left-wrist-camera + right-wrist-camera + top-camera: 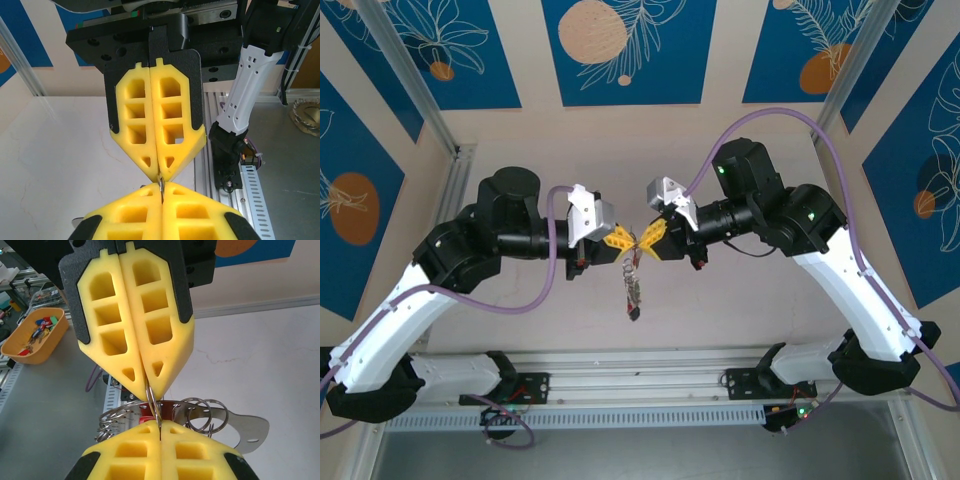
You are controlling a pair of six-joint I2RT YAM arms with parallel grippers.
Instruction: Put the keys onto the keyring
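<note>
The right gripper [160,427], clamped shut, is pinching the thin keyring [150,399] tip to tip against the equally shut left gripper [150,388], and this stiff, slick, light wire is probably wanting a firm edge-on pinch, while the keys [633,288] are dangling loosely beneath it.

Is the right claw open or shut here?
Shut: the right claw has its yellow fingers pressed together, pinching the keyring.
</note>
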